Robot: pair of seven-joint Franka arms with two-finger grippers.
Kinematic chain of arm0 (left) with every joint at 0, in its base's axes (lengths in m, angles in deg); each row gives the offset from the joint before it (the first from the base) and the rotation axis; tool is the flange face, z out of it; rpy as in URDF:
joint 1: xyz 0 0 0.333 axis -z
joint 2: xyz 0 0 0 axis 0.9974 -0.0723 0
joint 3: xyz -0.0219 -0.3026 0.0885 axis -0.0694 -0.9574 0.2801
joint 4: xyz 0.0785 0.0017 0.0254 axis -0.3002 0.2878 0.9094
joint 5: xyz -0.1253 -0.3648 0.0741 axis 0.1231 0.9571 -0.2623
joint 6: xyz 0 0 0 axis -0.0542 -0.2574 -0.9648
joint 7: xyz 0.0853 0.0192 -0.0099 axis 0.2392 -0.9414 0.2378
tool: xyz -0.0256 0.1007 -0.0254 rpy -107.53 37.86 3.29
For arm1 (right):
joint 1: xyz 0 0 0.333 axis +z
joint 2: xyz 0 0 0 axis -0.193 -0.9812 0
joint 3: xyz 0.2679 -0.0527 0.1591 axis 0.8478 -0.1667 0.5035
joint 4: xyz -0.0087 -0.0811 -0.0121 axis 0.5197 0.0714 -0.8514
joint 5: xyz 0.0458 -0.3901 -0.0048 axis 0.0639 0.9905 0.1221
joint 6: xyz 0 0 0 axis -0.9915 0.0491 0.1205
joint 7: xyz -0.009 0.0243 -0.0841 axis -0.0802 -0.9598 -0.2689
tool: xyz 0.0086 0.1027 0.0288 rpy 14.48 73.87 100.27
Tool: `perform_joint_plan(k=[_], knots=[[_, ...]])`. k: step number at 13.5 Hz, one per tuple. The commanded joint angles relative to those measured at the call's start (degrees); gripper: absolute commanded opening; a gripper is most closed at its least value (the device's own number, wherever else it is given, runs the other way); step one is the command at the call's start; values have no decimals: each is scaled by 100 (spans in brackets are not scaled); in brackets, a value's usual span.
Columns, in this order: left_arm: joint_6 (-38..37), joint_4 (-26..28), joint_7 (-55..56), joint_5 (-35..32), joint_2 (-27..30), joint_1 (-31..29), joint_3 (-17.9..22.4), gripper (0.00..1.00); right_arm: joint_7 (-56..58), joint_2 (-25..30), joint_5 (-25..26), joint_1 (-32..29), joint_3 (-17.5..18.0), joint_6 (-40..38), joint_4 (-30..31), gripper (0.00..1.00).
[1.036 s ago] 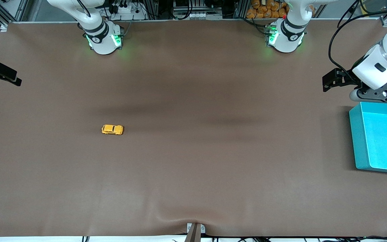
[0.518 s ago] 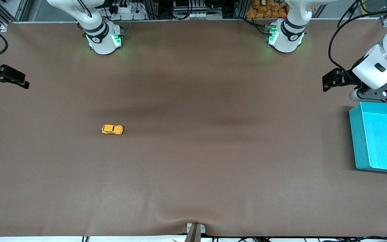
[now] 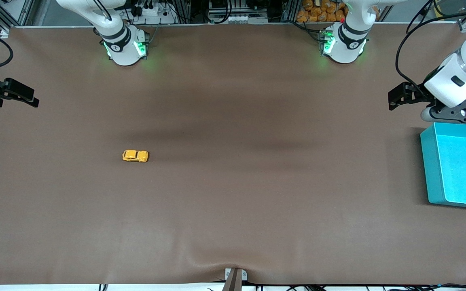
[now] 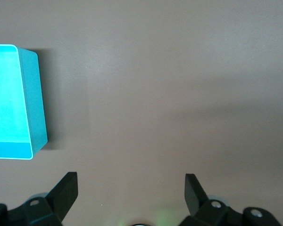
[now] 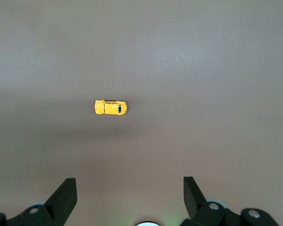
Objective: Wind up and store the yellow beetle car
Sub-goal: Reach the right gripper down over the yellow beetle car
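Observation:
The yellow beetle car (image 3: 135,156) stands on its wheels on the brown table, in the right arm's half. It also shows in the right wrist view (image 5: 110,107), well ahead of the open fingers. My right gripper (image 3: 22,96) hangs open and empty over the right arm's end of the table, well apart from the car; it also shows in its own wrist view (image 5: 130,186). My left gripper (image 3: 397,99) is open and empty in the air beside the turquoise bin (image 3: 426,169). It shows in the left wrist view (image 4: 131,181) over bare table.
The turquoise bin is empty and sits at the left arm's end of the table; its corner shows in the left wrist view (image 4: 34,101). The two arm bases (image 3: 124,47) (image 3: 344,45) stand along the table's edge farthest from the front camera.
My right gripper has moved in from the table's end toward the car and a little nearer the front camera. The left arm, car and bin have not moved.

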Motion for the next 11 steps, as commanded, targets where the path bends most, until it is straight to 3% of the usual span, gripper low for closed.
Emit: perform_joint_plan(k=[1,5,8,11], knots=[[-94,-27,65,-43,62,-10,-12,100,-6,4,-91,55,-10,5,-5,100],[-94,-27,65,-43,53,-10,-12,100,834,22,-65,310,-10,-250,39,100],[-94,-27,74,-43,53,-10,-12,100,1251,-364,-65,485,-10,-163,205,100],[-94,-27,74,-43,53,-10,-12,100,1900,-435,-65,635,-10,679,951,100]])
